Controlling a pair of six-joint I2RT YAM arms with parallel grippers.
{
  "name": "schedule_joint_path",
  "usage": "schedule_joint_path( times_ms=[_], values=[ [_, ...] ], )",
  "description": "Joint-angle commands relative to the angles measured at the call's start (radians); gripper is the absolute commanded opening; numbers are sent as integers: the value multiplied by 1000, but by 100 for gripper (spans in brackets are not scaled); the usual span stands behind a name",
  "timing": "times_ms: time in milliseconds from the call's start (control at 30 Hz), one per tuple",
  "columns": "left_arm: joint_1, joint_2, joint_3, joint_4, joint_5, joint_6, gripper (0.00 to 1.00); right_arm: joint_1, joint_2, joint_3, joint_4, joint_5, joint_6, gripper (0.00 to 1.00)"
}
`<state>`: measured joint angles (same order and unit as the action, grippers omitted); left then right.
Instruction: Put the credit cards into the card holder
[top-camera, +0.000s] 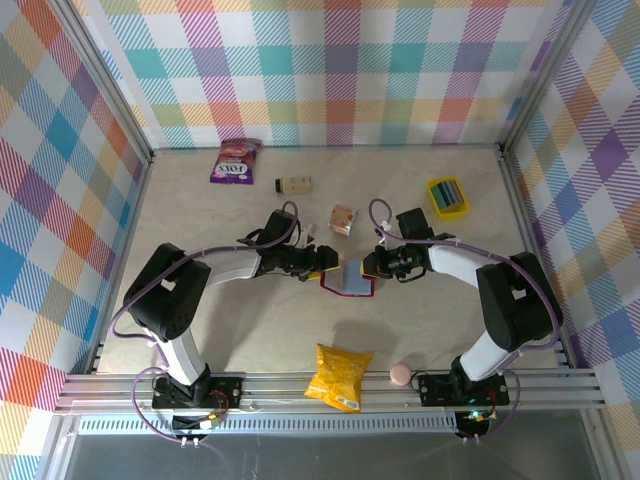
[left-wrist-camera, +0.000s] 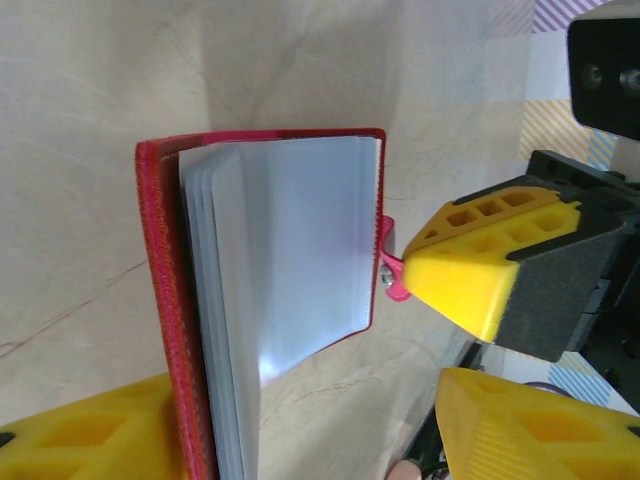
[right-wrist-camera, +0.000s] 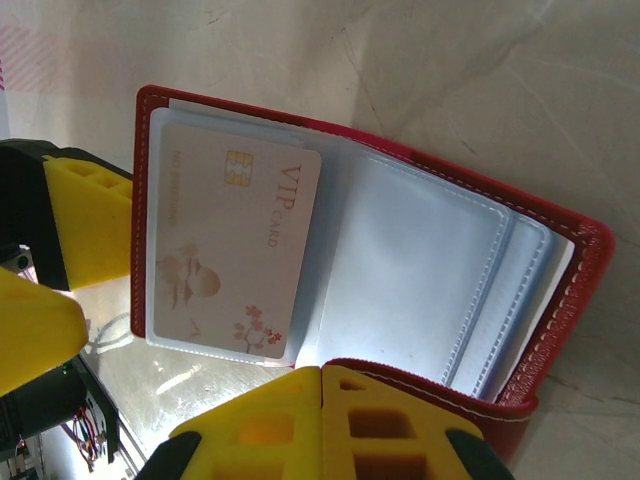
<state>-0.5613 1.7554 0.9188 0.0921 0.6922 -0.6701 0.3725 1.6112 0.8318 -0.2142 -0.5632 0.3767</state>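
Your right hand (right-wrist-camera: 320, 385) is clenched tight, its fingertips meeting at the near edge of the card holder (right-wrist-camera: 400, 270). From the left wrist view it appears pinched on the little snap tab (left-wrist-camera: 391, 272). Your left hand (top-camera: 320, 262) is released: the jaws stand apart, one finger (left-wrist-camera: 90, 435) lies against the red cover and the other sits clear of it. The holder lies spread open on the bench (top-camera: 250, 330) between the two hands, with one pale VIP card (right-wrist-camera: 235, 250) already seated in its left pocket.

I judge the step in hand to be closing the holder over the card. The remaining credit cards (top-camera: 450, 194) stand in the yellow tray (top-camera: 434, 190), well apart at the right rear.

To do this well, steady the holder so it cannot slide, and lift the opposite cover with the free hand. Bring the cover over low. Lead with its outer edge and turn it about the fold rather than pressing down.

The cover is red and grained, with pale stitching, and looks springy at the fold. The sleeves (left-wrist-camera: 300, 250) are clear, soft and glossy. They throw glare, and several fan up loose, so a mouth may be hard to pick out. The card is thin, stiff and slick, with rounded corners. Your fingers are hard yellow blocks with hollow cells, likely slippery on plastic.
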Motion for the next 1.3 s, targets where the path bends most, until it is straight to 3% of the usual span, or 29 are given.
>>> schedule_joint_path(
  times_ms=[0, 700, 1000, 1267],
  values=[
    [-25, 28, 5, 48, 41, -36, 63, -7, -4, -8, 25, -38, -4, 0],
    [-161, 90, 115, 61, -23, -72, 62, -41, -6, -46, 77, -76, 36, 0],
    [-163, 140, 137, 26, -70, -21, 62, -128, -48, -115, 92, -25, 106, 0],
    [-163, 167, 174, -16, -101, 8, 62, -138, -93, -119, 5, 60, 51, 0]
  ],
)
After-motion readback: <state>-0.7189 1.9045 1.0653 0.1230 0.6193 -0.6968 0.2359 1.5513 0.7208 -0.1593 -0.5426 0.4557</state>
